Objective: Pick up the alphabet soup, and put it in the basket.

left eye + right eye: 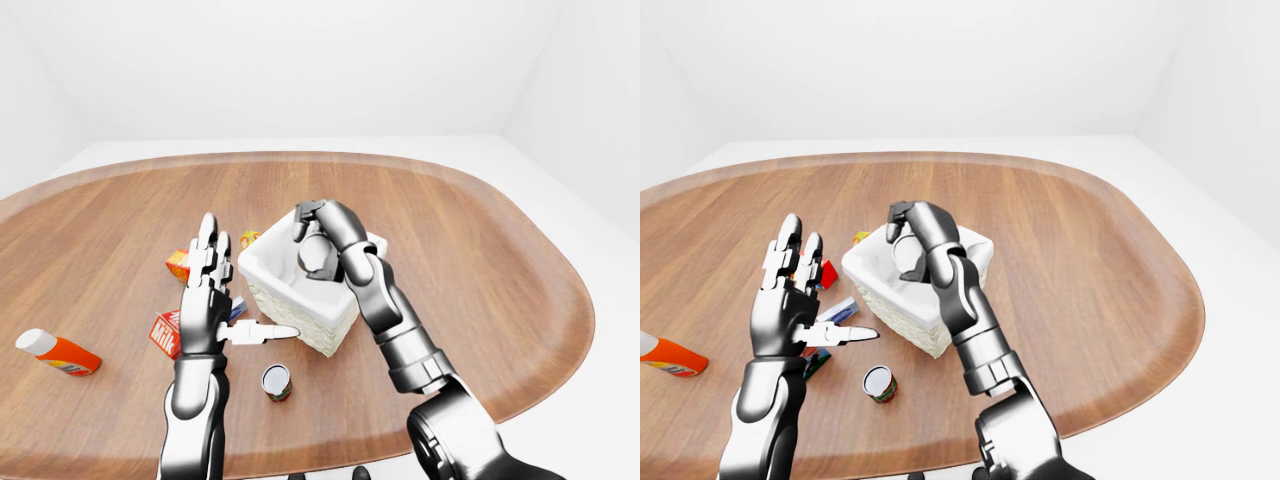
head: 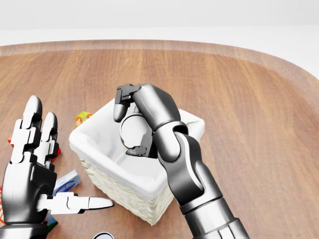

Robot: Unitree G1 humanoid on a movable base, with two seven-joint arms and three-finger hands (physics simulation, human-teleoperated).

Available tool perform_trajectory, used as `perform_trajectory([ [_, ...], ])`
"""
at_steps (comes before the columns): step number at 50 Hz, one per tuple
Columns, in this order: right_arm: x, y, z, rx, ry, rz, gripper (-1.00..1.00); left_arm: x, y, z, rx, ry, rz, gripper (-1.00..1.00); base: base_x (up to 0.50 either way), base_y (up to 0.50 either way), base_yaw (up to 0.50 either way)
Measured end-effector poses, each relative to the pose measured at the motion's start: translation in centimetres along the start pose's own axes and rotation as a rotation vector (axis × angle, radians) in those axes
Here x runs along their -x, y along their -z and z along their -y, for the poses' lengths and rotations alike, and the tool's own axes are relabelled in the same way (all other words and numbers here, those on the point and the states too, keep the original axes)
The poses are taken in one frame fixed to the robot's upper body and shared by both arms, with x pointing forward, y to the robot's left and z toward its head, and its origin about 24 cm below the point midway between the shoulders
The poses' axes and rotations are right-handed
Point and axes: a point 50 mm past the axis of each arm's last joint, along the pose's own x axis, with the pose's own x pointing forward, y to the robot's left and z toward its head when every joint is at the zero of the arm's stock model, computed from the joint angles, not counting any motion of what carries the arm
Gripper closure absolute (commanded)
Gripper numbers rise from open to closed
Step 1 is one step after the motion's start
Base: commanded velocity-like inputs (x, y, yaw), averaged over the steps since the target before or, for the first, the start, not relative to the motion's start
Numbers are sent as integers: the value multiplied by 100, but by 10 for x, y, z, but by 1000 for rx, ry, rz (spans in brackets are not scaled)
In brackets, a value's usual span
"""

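On the far left of the left-eye view an orange bottle with a white cap (image 1: pixel 57 353) lies on its side on the wooden tabletop (image 1: pixel 480 260). To its right a red milk carton (image 1: pixel 165 333) stands by the left hand (image 2: pixel 31 169), which hovers with its fingers spread and nothing in them, thumb pointing toward the basket (image 2: pixel 102 174). Lower in that view, a small can (image 1: pixel 276 381) stands upright just below the basket. The white-lined wicker basket sits mid-tabletop. The right hand (image 2: pixel 133 124) reaches down into its opening, fingers curled around a round object; the hand hides most of it, so I cannot tell for certain that it is the alphabet soup, nor whether it touches the basket's floor.
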Motion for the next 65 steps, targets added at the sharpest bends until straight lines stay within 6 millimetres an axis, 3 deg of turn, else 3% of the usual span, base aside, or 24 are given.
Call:
perform_trajectory([
  [23,1,29,-14,25,-53,-114,100,0,0,0,0,0,-1,-100,0,0,0],
  [49,-1,34,-12,24,-42,-137,100,0,0,0,0,1,0,-100,0,0,0],
  [51,-1,35,-12,24,-40,-140,84,0,0,1,0,1,0,-100,0,0,0],
  [52,-1,35,-12,23,-39,-141,52,0,0,1,0,1,0,-100,0,0,0],
  [54,-1,36,-12,19,-36,-143,18,0,0,1,-1,1,0,-100,0,0,0],
  [55,-1,36,-12,17,-35,-144,-100,0,0,1,0,1,0,-100,0,0,0],
  [65,-2,37,-12,4,-21,-149,-100,1,0,1,-1,2,-1,-100,0,0,0],
])
